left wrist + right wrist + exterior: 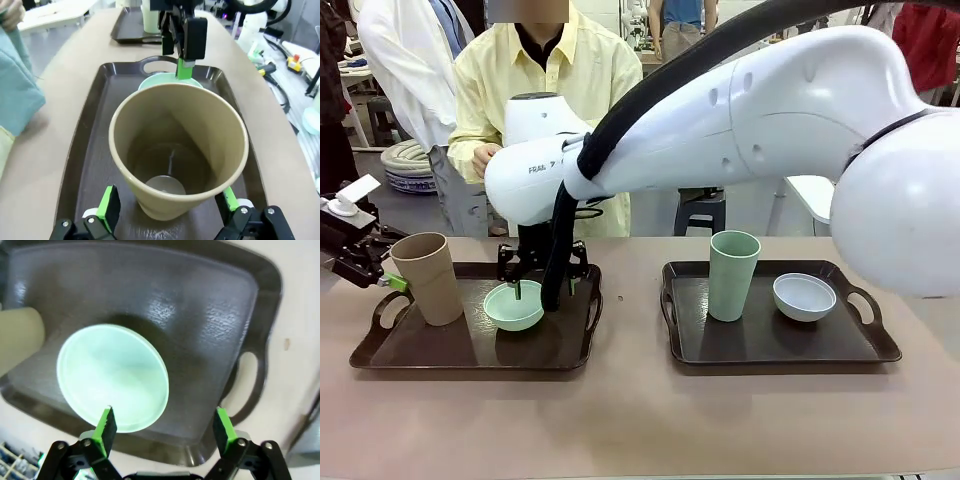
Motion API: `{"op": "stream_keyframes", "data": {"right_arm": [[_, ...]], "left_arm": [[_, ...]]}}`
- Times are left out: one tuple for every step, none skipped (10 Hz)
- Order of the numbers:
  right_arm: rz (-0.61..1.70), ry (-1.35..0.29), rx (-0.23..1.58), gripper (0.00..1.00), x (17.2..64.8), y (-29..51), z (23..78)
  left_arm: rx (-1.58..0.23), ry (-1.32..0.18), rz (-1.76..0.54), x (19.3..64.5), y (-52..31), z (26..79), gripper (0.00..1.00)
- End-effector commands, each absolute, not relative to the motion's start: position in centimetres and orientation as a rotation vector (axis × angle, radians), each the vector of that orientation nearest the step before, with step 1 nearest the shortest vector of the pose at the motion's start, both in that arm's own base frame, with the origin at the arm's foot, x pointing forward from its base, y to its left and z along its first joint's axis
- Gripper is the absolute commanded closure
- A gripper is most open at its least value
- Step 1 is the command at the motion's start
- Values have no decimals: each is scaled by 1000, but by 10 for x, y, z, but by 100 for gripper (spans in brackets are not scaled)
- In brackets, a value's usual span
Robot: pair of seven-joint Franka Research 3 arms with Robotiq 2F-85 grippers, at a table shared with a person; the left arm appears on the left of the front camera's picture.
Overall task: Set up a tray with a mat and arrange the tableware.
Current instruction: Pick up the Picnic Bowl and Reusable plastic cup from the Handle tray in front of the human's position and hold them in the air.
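Left tray (pixel 470 345): tan tumbler (pixel 425 275), mint bowl (pixel 513 305). Right tray (pixel 770 345): sage tumbler (pixel 732 272), pale bowl (pixel 804 296). Left gripper (pixel 168 200) spread astride tan tumbler; right gripper (pixel 164 424) spread over mint bowl. Mat step judged outstanding.

Robot lab: white arm (pixel 770 110), stool (pixel 701 212)

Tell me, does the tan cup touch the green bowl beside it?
Apart. The right wrist view shows bare dark tray between the tan cup and the green bowl.
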State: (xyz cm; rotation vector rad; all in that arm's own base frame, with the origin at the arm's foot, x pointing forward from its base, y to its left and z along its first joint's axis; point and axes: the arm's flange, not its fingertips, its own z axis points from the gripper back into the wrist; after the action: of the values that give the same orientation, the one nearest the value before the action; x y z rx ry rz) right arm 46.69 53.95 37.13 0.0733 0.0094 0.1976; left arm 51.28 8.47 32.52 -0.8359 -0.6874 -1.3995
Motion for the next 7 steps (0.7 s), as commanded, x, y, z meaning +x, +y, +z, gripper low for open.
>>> {"op": "stream_keyframes", "data": {"right_arm": [[158, -30, 0, 0, 470, 551, 372], [153, -35, -3, 0, 469, 554, 367], [147, -42, -28, 0, 471, 555, 363], [149, -36, -31, 0, 473, 556, 360], [146, -31, -27, 0, 474, 556, 357], [148, -27, -22, 0, 476, 555, 354], [150, -22, -18, 0, 476, 555, 352]], "left_arm": [[-864, -727, -1426, 511, 77, 312, 0], [-884, -733, -1421, 507, 75, 307, 0], [-910, -735, -1434, 506, 72, 302, 0], [-926, -735, -1438, 505, 67, 297, 0], [-934, -732, -1447, 503, 61, 293, 0], [-941, -731, -1448, 503, 56, 290, 0], [-943, -735, -1454, 504, 53, 289, 0]]}}
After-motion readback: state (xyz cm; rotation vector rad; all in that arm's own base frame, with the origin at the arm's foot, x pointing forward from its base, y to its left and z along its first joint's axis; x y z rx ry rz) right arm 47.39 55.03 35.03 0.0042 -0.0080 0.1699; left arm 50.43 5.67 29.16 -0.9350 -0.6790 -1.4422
